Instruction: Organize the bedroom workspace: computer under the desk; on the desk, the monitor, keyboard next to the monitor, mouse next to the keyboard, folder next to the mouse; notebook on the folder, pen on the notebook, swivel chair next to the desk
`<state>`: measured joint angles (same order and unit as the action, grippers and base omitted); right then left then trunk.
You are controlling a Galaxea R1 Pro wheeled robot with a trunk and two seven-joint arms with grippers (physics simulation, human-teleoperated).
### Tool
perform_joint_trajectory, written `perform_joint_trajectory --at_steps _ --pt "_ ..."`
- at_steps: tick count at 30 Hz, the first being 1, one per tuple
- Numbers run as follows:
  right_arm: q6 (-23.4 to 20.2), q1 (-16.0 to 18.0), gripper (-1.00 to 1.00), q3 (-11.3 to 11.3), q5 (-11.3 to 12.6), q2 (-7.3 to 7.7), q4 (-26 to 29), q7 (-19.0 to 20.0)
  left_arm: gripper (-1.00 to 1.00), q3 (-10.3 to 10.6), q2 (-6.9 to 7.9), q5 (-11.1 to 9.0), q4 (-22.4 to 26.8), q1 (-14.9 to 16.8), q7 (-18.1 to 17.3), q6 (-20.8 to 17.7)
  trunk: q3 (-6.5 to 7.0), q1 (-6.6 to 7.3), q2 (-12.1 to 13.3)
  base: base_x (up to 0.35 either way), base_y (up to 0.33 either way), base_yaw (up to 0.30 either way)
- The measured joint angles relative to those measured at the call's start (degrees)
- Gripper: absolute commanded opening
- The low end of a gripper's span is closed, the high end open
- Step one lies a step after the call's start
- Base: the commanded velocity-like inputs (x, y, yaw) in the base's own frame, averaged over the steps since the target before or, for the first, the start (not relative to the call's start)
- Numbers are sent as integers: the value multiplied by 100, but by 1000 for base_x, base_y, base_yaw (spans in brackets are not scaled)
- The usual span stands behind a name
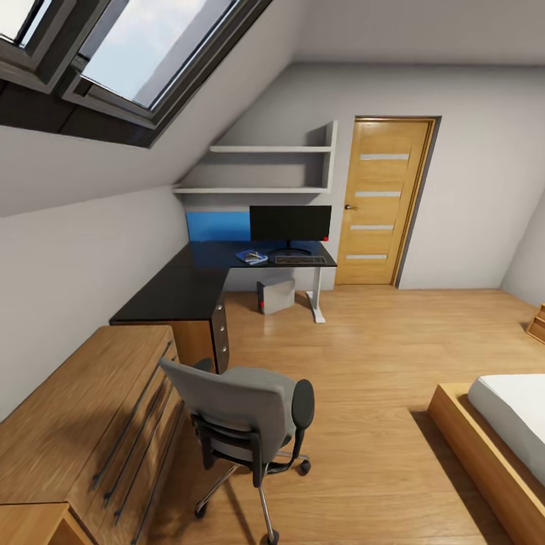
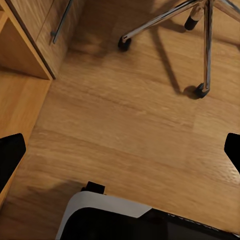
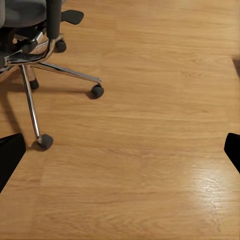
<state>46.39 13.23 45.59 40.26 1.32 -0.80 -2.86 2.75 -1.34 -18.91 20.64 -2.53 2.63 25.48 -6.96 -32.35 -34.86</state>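
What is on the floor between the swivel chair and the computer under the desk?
In the head view, only bare wooden floor lies between the swivel chair and the computer under the desk.

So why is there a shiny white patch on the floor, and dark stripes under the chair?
In the right wrist view, the pale patch on the floor is glare from light bouncing off the wood. In both wrist views, the dark stripes are shadows cast by the chair legs. In the head view, the far desk looks soft and small.

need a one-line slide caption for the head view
Attic bedroom: grey swivel chair in the foreground beside a wooden dresser, close to the corner desk holding monitor and keyboard, computer underneath.
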Motion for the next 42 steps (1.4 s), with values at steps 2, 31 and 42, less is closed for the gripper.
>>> perform_joint_trajectory --at_steps 2,31,42 --pt "-8 0 100 0 0 1 0 0 100 -2 0 1 0 0 0 0 -36 -44 -80 0 0 0" --pt "-136 0 100 -3 9 2 0 -7 100 -13 1 -3 9 0 8 8 -558 -682 -1246 0 0 0" --pt "-130 1 100 -6 9 3 2 -2 100 -14 6 -3 13 0 8 8 -756 -924 -1688 0 0 0"
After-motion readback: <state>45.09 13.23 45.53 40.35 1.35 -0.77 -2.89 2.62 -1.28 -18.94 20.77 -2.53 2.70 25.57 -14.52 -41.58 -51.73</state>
